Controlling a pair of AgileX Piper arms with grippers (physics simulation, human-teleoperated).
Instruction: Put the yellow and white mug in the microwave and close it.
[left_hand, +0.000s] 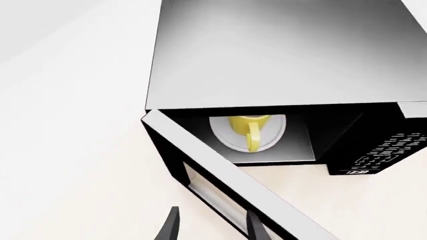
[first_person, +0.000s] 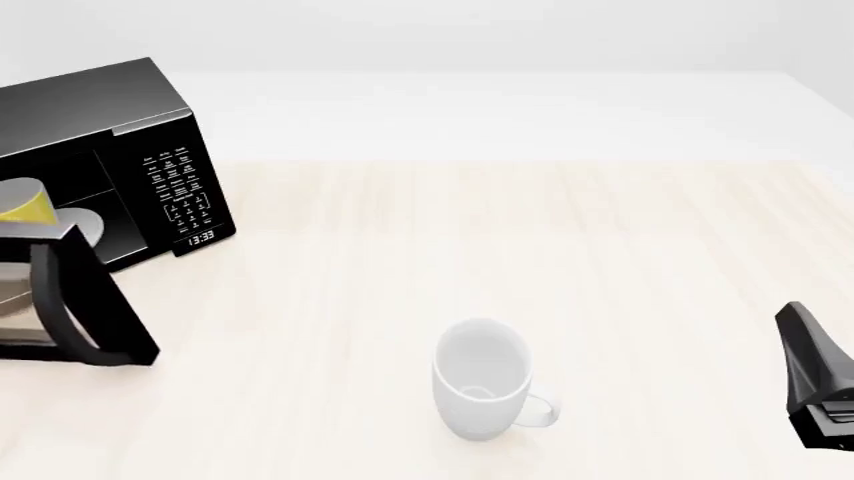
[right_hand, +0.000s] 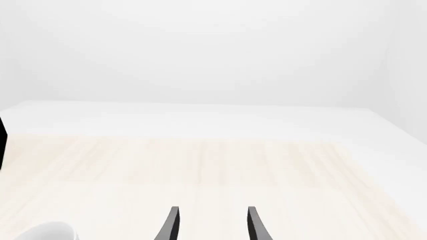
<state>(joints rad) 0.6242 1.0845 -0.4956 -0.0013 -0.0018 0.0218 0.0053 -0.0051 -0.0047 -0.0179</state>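
Note:
The yellow and white mug stands on the white turntable plate inside the black microwave, its handle facing the opening. In the front view the mug shows at the far left, inside the microwave. The microwave door hangs partly open, swung toward me. My left gripper is open beside the door's outer face, holding nothing. My right gripper is open and empty over the table at the right, far from the microwave.
A larger all-white mug stands upright on the light wood table, near the front middle; its rim shows in the right wrist view. The open door juts out toward the table's front left.

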